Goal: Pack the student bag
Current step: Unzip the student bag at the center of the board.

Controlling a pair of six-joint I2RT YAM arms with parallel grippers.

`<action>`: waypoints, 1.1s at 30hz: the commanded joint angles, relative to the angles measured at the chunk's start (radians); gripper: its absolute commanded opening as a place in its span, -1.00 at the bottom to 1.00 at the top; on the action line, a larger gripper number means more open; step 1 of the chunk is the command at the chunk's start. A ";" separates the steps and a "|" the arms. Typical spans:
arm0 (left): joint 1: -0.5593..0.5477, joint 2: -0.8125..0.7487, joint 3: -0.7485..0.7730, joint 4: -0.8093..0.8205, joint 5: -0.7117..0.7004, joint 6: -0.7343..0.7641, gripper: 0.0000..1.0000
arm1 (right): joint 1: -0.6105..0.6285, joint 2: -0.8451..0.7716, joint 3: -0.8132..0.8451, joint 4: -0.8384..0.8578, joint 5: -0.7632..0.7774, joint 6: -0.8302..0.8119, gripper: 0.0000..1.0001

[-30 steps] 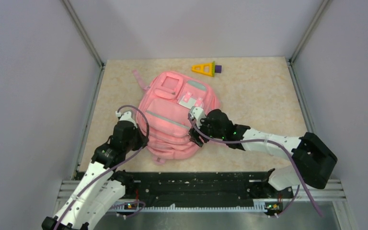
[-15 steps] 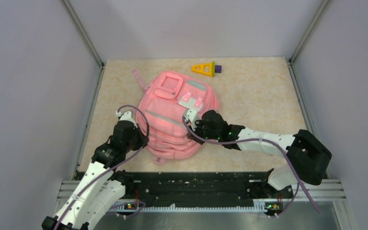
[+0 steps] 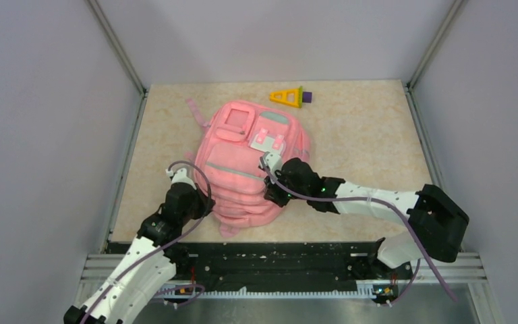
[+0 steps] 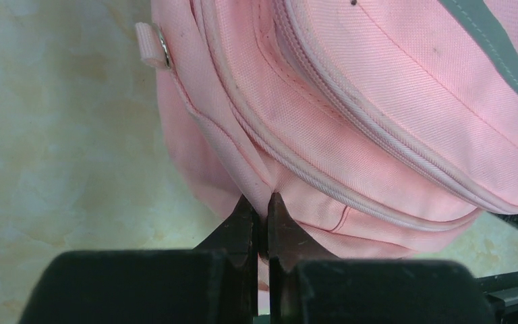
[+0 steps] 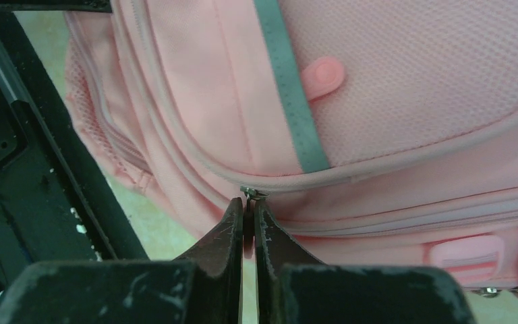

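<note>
Looking down, we see a beige marbled counter (image 3: pixel 371 135) boxed in by grey walls (image 3: pixel 34 135), with a black rail (image 3: pixel 297 253) along its near edge. The student bag (image 3: pixel 243 169) lies face up, left of centre. Our left end effector (image 4: pixel 260 206) pinches a fold of its fabric at the near-left seam. Our right end effector (image 5: pixel 248 206) is pressed together at a metal zipper slider (image 5: pixel 253 194); we cannot tell whether it grips it. A yellow and purple toy (image 3: pixel 289 96) sits by the far edge, apart from the bag.

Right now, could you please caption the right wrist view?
Right gripper shut on the zipper pull of the pink student bag.
</note>
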 commanded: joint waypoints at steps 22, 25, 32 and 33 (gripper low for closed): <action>-0.337 0.007 -0.106 0.430 -0.306 -0.314 -1.00 | 0.181 0.170 0.272 -0.055 0.309 0.278 -1.00; -0.394 0.035 -0.108 0.467 -0.327 -0.338 -1.00 | 0.164 0.186 0.289 -0.080 0.329 0.270 -1.00; -0.598 0.266 -0.043 0.629 -0.409 -0.351 -1.00 | 0.033 0.139 0.225 -0.124 0.316 0.270 -1.00; -0.619 0.306 -0.035 0.667 -0.412 -0.349 -1.00 | 0.012 0.125 0.212 -0.134 0.320 0.270 -1.00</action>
